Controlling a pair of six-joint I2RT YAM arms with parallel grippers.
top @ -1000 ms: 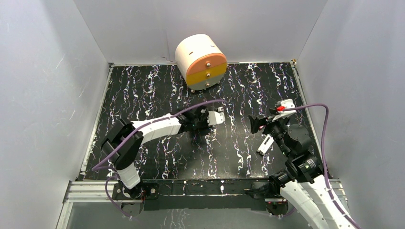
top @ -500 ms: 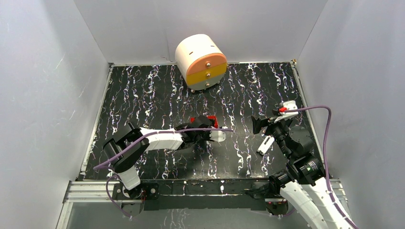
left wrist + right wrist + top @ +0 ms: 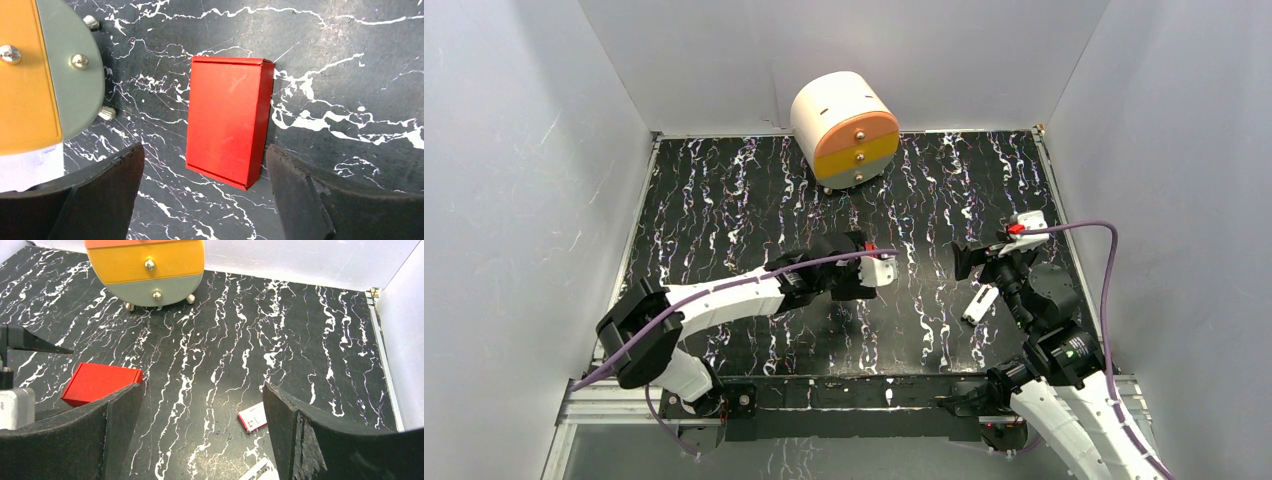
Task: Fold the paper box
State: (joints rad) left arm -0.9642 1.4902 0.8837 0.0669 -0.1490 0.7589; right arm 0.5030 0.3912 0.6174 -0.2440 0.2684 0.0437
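LEFT WRIST VIEW: The paper box (image 3: pixel 227 120), plain bright red card, lies flat on the black white-veined table (image 3: pixel 350 60) as a small closed rectangle with its top panel down and its edges squared. The left gripper (image 3: pixel 204 150) hangs over the near end with its jaws spread wide, one on each side of the box, and neither appears to touch the card. The round drawer unit (image 3: pixel 50 75), with orange and grey fronts and metal knobs, fills the left edge of the view

RIGHT WRIST VIEW: The right gripper (image 3: pixel 197 390) also has its jaws fully apart, with a red-and-white packet and a white strip in view between them. The red box shows at the left past one finger, resting on the table with no flap standing up. A tiny red-and-white packet (image 3: pixel 255 417) lies nearer the right finger, well apart from the box

TOP EXTERNAL VIEW: The left arm reaches to mid-table and hides nearly all of the box; only a sliver of red shows beside the gripper, in front of the drawer unit at the back wall. The right arm stands off to the right, clear of the box

The folding looks finished: every visible side is closed, nothing holds the box, and little seems left beyond drawing the arms away
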